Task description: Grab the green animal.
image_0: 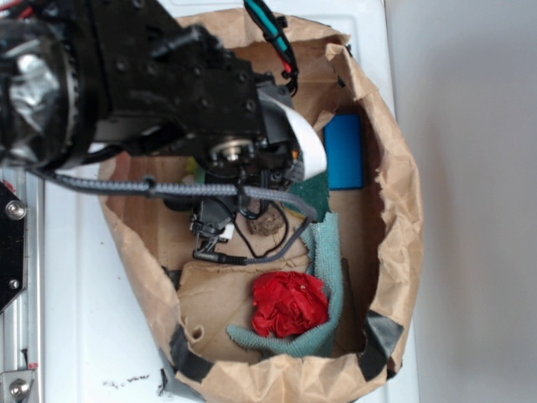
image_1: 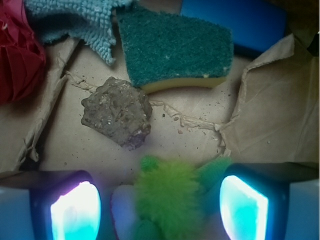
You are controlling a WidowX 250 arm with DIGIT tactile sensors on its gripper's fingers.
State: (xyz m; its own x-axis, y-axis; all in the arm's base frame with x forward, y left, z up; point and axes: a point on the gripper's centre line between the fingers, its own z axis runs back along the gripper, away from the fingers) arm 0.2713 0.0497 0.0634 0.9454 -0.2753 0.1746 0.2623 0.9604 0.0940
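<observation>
The green animal [image_1: 167,197] is a lime-green fuzzy plush lying on the brown paper floor at the bottom of the wrist view. My gripper [image_1: 160,210] is open, with one glowing finger pad [image_1: 75,210] to its left and the other [image_1: 245,207] to its right. The plush sits between them, nearer the right pad, and a gap shows on the left side. In the exterior view the arm hides the plush, and the gripper [image_0: 214,225] hangs low inside the bag.
A brown paper bag [image_0: 403,210] walls in everything. Ahead of the jaws lie a grey-brown rock [image_1: 117,112], a dark green scrub sponge [image_1: 175,47] and a blue block [image_1: 235,22]. A teal knitted cloth [image_1: 82,20] and a red crumpled cloth [image_1: 17,55] lie far left.
</observation>
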